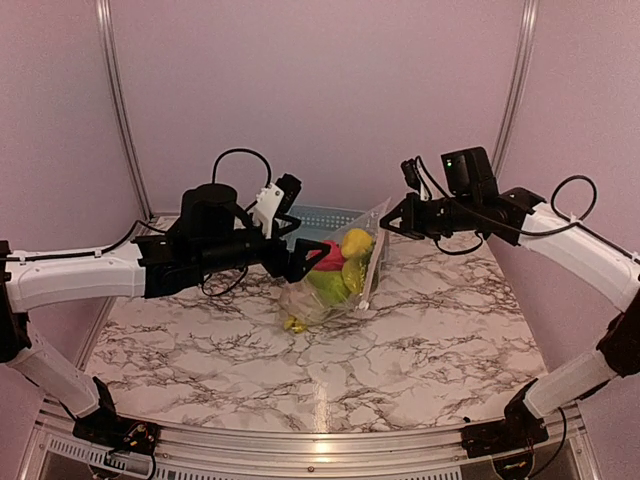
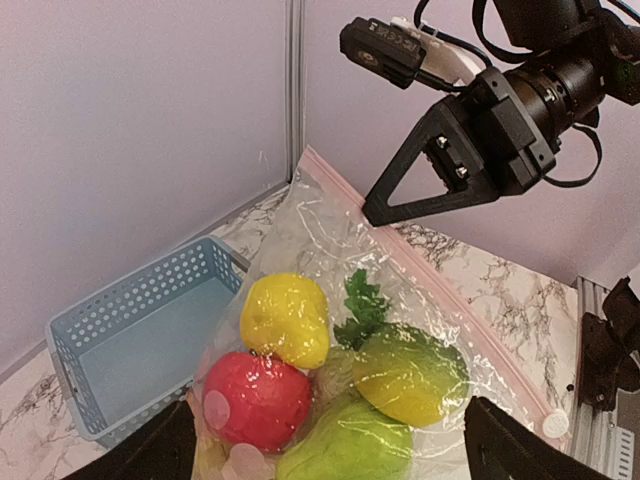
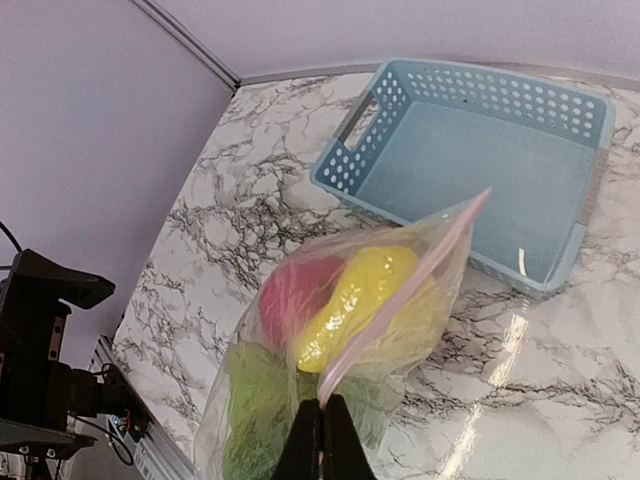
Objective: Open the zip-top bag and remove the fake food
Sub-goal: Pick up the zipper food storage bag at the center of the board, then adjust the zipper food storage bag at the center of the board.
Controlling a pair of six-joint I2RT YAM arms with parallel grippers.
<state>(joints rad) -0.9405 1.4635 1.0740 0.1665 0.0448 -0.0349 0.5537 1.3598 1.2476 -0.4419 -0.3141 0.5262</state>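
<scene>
The bag [image 1: 335, 275] stands near the middle of the table [image 1: 420, 350], with its lower end down on the tabletop. The food [image 2: 285, 318] lies inside the bag, heaped in its lower part. The basket [image 1: 322, 215] sits just behind the bag. The right gripper [image 1: 385, 222] is at the bag's upper right corner and pinches it there. The left gripper [image 1: 312, 255] is at the bag's left, with its fingers spread to either side of the bag.

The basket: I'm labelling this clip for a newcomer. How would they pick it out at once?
On the marbled table, look to the far edge by the back wall. The basket sits there, behind the zip-top bag; unlike that clear, toy-filled bag, it is light blue with rows of holes.
</scene>
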